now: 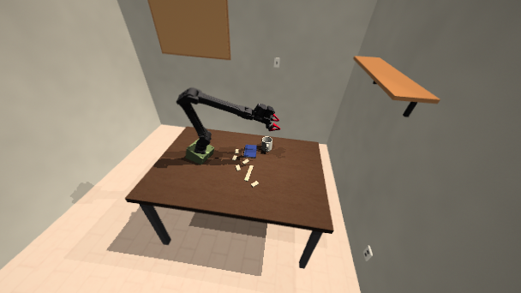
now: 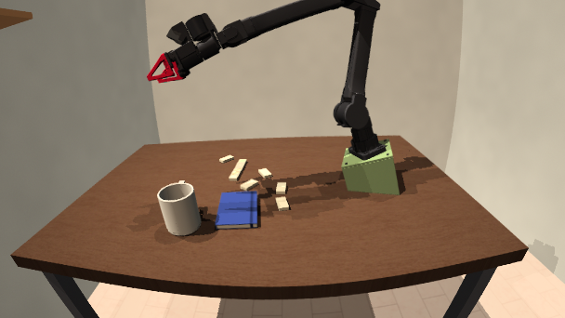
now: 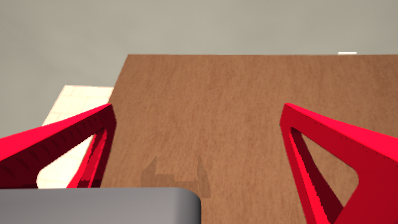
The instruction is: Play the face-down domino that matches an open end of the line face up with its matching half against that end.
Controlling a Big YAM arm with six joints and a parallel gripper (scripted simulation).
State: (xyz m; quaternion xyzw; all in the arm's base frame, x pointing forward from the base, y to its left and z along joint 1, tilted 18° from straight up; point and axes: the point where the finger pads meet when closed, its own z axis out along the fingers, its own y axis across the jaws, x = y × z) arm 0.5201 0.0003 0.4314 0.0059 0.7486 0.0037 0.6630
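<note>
Domino line (image 1: 248, 173) (image 2: 238, 169): pips too small to read, joints blurred. Mug (image 1: 266, 144) (image 2: 179, 209): handle mostly hidden behind it in exterior. Relative to mug: loose domino beyond book (image 1: 250, 151) (image 2: 237, 209), pips unreadable. Mug's inner bottom hidden.
</note>
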